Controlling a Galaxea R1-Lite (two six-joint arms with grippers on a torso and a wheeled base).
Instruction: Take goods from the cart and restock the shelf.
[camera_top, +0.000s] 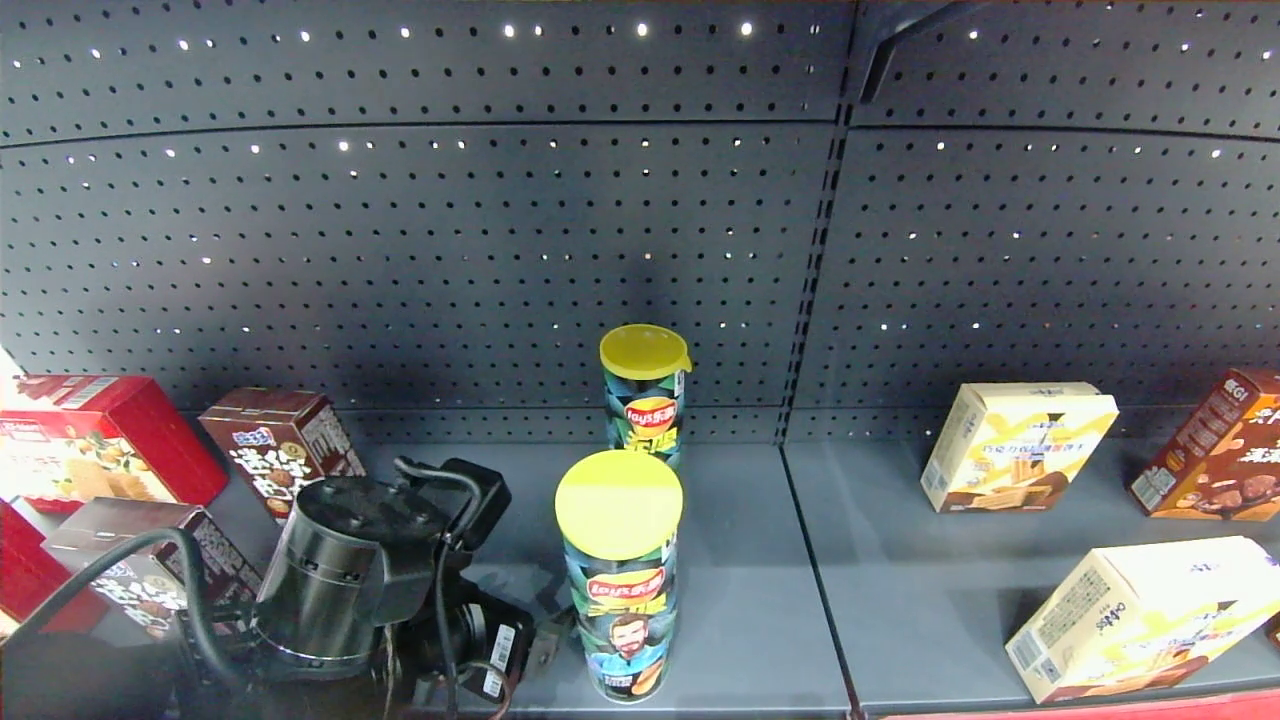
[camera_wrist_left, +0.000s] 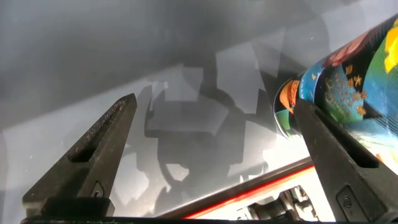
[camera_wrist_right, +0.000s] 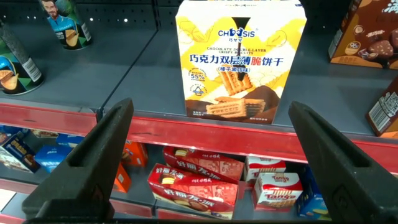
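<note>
Clearance is the whole game on this one, I reckon. Front chip can (camera_top: 620, 590) stands upright on the shelf (camera_top: 760, 600) near the front edge. It's in line with a rear chip can (camera_top: 645, 395) back by the pegboard wall, and the two are well apart. Left gripper (camera_wrist_left: 214, 102) is down low by the front can's base with its fingers spread wide and nothing pinched. In the left wrist view the can's bottom rim sits right by one finger, and I can't tell if it's touching or just beside it.

My guess is the can is placed and the job now is getting the arm out. It's a tall thin tube, probably light, so a small nudge at the base could tip it. I'd draw the gripper straight back toward the front edge with the fingers wide and no sideways swing into the can. If it's actually a grab instead, centre the can between the fingers before closing.

Right gripper (camera_wrist_right: 211, 106) is spread too, holding nothing, hanging in front of the shelf edge facing a yellow-and-white biscuit box (camera_wrist_right: 241, 59). I'd leave it parked there, out of the way.
</note>
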